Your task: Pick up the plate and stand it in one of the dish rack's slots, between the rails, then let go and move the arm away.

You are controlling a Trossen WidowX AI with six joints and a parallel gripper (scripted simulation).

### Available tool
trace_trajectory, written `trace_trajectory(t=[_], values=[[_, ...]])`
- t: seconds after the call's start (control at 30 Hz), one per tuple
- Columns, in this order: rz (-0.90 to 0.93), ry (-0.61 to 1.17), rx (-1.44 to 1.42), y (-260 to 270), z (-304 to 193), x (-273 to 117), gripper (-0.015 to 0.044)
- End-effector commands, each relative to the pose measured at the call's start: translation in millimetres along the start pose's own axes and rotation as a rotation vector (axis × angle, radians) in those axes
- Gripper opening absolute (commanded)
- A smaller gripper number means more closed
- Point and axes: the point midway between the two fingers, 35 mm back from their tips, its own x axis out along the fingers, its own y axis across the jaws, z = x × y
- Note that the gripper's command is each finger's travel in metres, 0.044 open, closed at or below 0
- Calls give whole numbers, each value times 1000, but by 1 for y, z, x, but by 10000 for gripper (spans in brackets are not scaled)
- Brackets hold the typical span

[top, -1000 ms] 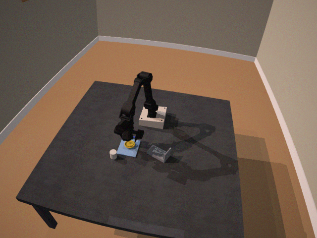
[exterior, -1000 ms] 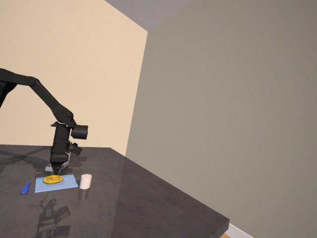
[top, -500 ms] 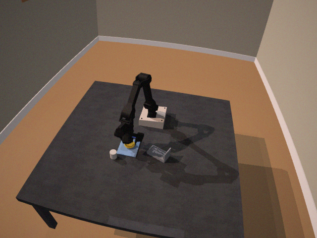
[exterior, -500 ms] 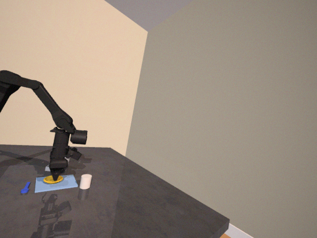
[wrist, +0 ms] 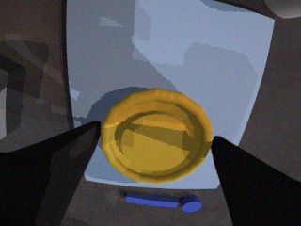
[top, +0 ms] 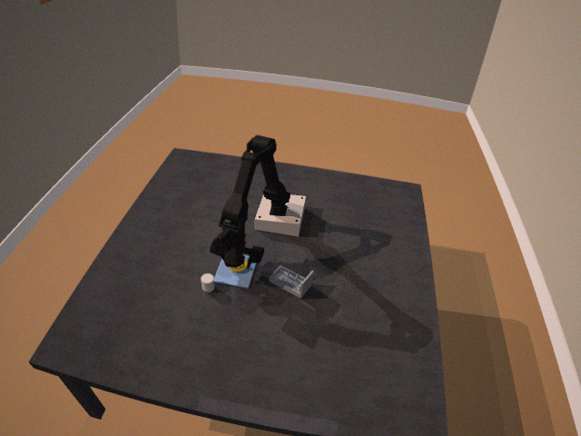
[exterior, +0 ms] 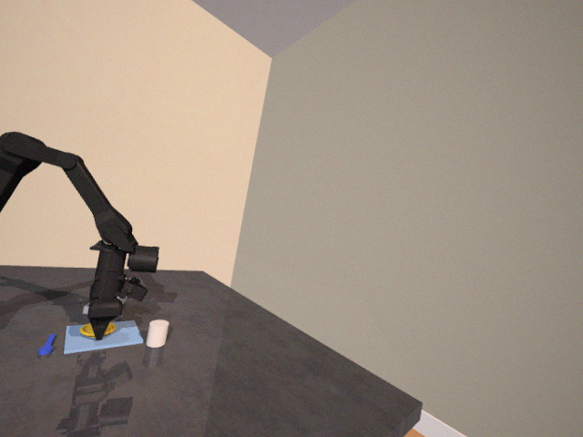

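Observation:
The round yellow plate (top: 242, 268) (exterior: 85, 330) (wrist: 157, 171) lies flat on a light blue mat (top: 233, 280) (exterior: 126, 341) (wrist: 221, 28). My gripper (exterior: 98, 336) (wrist: 158, 135) is open and points down over the plate. In the wrist view its two fingertips stand at the left and right sides of the plate's rim, with nothing clamped between them. The top view does not show the fingertips clearly. The grey dish rack (top: 306, 284) stands empty on the table, right of the mat in that view. In the exterior view it is mostly hidden behind the gripper.
A white cylinder (top: 206, 282) (exterior: 158, 333) (wrist: 285, 6) stands close beside the mat. A blue spoon-like piece (exterior: 46, 347) (wrist: 151, 201) lies by another edge of the mat. The arm's white base block (top: 278, 227) sits behind the mat on the dark table (top: 154, 328).

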Motion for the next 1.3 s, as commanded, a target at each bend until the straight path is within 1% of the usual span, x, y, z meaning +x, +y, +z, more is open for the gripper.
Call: trace_trajectory(t=[0.0,0.07,0.43,0.57,0.83,0.87,1.27], values=[[5,6,-4,1,-2,2,398],[5,6,-4,1,-2,2,398],[5,6,-4,1,-2,2,324],[5,6,-4,1,0,-4,219],[5,5,-4,-2,10,-44,9],[5,5,-4,-2,11,-49,0],[6,4,-4,-4,16,-107,0]])
